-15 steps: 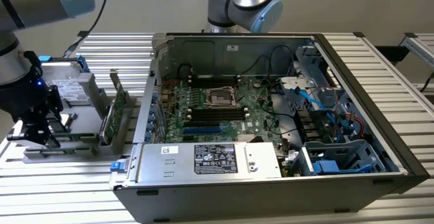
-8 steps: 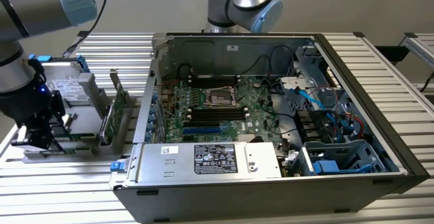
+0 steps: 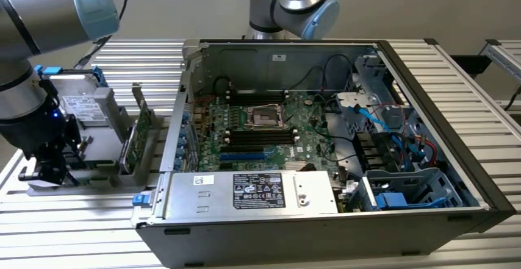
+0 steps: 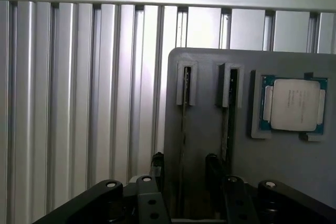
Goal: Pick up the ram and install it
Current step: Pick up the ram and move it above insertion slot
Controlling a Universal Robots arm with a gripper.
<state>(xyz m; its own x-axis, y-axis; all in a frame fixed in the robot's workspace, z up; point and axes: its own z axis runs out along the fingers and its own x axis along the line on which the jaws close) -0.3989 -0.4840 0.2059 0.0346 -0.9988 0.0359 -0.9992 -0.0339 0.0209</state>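
Wrist view: the gripper [image 4: 185, 165] has its two black fingers [image 4: 157, 162] wide apart and holds nothing. The ram [image 4: 184, 124] stands on its thin edge in a slot of the grey holder [image 4: 205, 77]. It runs between the two fingers, one on each side. I cannot tell if a finger touches it. A second thin stick [image 4: 229, 108] stands in the next slot, just beside it. A square silver chip [image 4: 294, 103] lies in its own pocket past that.

In the exterior view the gripper [image 3: 49, 162] hangs low over the grey holder [image 3: 102, 172] in the lower left of the frame. The open computer case [image 3: 431, 98] sits in the middle, well apart from it.

I think the job now is the grab. To do it well, the ram should sit in the middle of the gap, with the same space on both sides. The fingers should press on its flat faces and reach low enough for a good hold. One finger sits in the narrow space between the two sticks, so it must move straight and not knock the second thin stick. The squeeze should be soft and even, because a thin board can bend or tip in its slot
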